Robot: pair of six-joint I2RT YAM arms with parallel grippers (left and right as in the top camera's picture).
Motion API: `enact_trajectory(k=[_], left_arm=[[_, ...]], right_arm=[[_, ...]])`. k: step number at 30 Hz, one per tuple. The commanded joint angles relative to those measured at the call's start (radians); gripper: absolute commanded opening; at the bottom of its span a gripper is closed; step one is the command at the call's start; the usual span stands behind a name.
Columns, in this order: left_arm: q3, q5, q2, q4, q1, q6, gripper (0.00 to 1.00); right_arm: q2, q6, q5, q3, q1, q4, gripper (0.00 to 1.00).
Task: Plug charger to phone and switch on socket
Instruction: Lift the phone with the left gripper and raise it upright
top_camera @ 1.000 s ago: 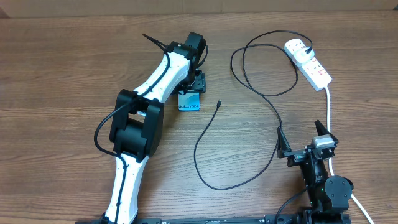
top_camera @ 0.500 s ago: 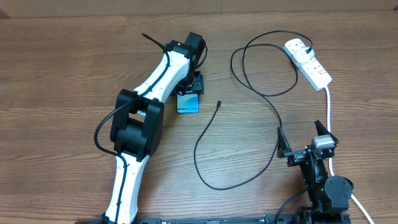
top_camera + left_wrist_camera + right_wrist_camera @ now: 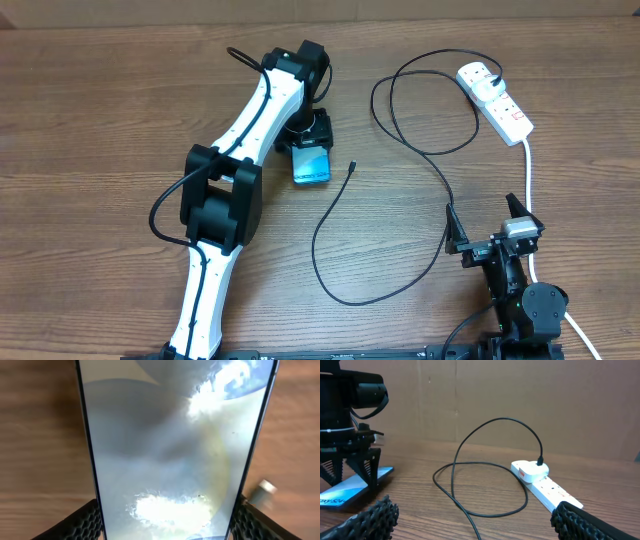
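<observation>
My left gripper (image 3: 312, 138) is shut on the phone (image 3: 311, 165), holding it by its long edges at the table's middle back. The phone's light blue screen fills the left wrist view (image 3: 170, 445), with my fingers (image 3: 167, 525) at both of its sides. The charger's thin black cable (image 3: 330, 205) loops over the table. Its connector tip (image 3: 352, 166) lies just right of the phone and shows blurred in the left wrist view (image 3: 262, 491). Its other end sits in the white socket strip (image 3: 497, 100) at the back right. My right gripper (image 3: 487, 232) is open and empty near the front right.
The socket's thick white cord (image 3: 529, 170) runs down the right side past my right arm. In the right wrist view the strip (image 3: 550, 491) lies ahead to the right, a cable loop (image 3: 485, 490) lies in the middle, and the phone (image 3: 345, 494) is far left.
My left gripper has turned and shifted slightly right with the phone, which now looks longer and points toward the front. The cable and the right arm have not moved.
</observation>
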Motion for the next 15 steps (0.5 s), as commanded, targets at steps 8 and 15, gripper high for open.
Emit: enact_trajectory(k=[8, 15], left_arm=[[0.037, 0.861, -0.002, -0.013, 0.088, -0.018, 0.65], [0.037, 1.168, -0.002, 0.055, 0.158, -0.095, 0.64]], right_arm=[[-0.012, -0.001, -0.002, -0.01, -0.005, 0.004, 1.0], [-0.012, -0.001, -0.002, -0.01, -0.005, 0.004, 1.0]])
